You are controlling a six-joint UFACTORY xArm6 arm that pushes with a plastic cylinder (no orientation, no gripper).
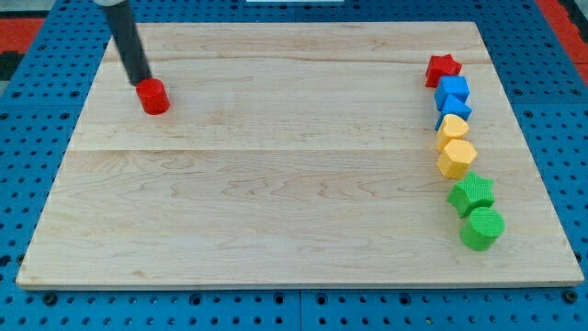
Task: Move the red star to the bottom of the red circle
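- Sitting near the board's top right corner, the red star (443, 69) heads a column of blocks that runs down the view's right side.
- Just below the star lie two blue blocks (453, 90) (456, 109), touching each other; their exact shapes are hard to make out.
- Next down come two yellow blocks: a small one (452, 126), shape unclear, and a hexagon (457, 157) touching it.
- At the column's foot are a green star (472, 193) and, touching it below, a green circle (482, 227).
- The red circle (152, 97) stands alone near the top left corner, well apart from the star, with the whole width of the wooden board (276, 184) between them.
- My tip (144, 82) rests at the circle's upper left edge, touching or just beside it; the rod slants up to the view's top left.
- No claw is fitted: the arm ends in the bare rod, holding nothing.
- Around the board shows a blue perforated table (28, 110).
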